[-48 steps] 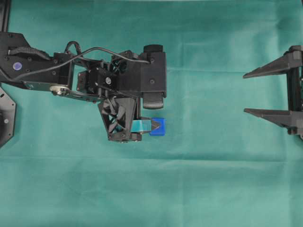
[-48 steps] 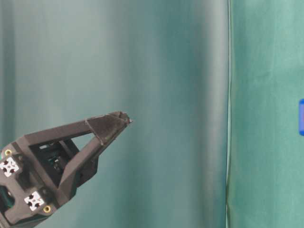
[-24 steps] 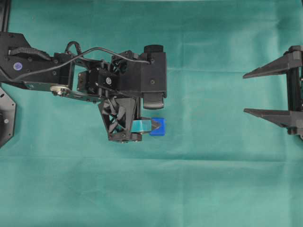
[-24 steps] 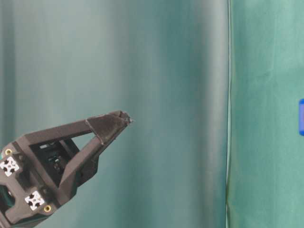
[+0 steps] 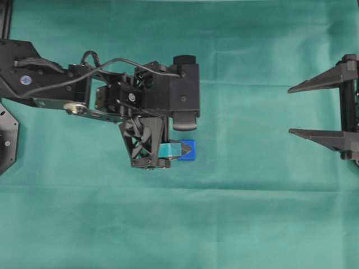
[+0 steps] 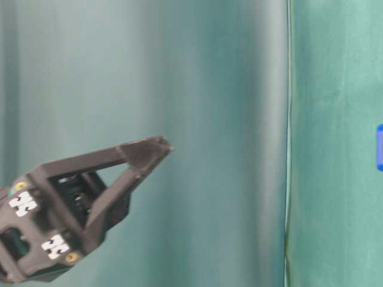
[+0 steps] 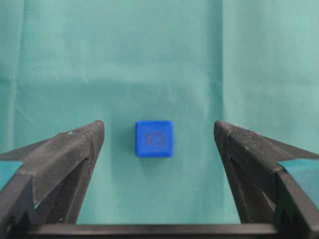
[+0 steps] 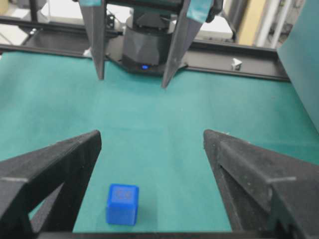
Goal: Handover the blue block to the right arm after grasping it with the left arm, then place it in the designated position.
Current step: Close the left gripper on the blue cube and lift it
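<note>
**Block not picked up yet**

The blue block [image 7: 154, 139] sits on the green counter [image 5: 241, 213], well below the wide-open fingers of the left tool [image 7: 158, 135]. The right tool [image 5: 291, 110] waits far off, wide open and empty. Grabbing, passing and placing are all left. I can't see the marked spot.

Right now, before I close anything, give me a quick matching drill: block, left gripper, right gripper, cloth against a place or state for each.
Things:
1. blue block
2. left gripper
3. right gripper
4. green cloth

States:
A. open, idle at the overhead view's right edge
B. covers the table
C. open, held well above the block
D. resting free on the cloth

Pairs: 1-D, 2-C, 3-A, 4-B
</note>
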{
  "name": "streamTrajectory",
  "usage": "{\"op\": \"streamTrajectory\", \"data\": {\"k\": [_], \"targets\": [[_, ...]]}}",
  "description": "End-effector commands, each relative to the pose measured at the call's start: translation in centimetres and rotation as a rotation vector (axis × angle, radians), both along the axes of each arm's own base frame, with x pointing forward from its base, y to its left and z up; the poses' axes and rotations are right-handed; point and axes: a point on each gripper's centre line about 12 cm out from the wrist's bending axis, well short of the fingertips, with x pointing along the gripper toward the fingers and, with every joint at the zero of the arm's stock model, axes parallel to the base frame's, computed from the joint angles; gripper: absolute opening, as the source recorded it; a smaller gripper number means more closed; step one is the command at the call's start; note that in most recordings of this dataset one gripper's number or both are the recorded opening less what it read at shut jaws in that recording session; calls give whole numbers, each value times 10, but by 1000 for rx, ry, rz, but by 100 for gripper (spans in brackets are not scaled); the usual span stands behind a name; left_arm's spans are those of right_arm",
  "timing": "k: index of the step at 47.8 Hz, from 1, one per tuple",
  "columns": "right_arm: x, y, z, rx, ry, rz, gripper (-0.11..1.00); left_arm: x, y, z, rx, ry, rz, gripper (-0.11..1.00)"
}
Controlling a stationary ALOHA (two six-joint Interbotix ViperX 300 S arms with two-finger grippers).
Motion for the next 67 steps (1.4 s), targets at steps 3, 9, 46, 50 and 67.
{"op": "streamTrajectory", "data": {"k": [3, 9, 46, 50, 67], "targets": [[3, 0, 10, -2, -23, -1, 94, 2, -1, -2, 5, -22, -5, 100], [3, 0, 9, -3, -21, -1, 94, 4, -4, -15, 5, -15, -11, 100], [6, 0, 4, -13, 0, 1, 94, 20, -8, -127, 4, 18, -19, 100], [6, 0, 4, -12, 3, 1, 94, 20, -8, -134, 4, 11, -19, 100], [7, 0, 2, -13, 8, 1, 94, 22, -6, -181, 5, 72, -15, 100]]}}
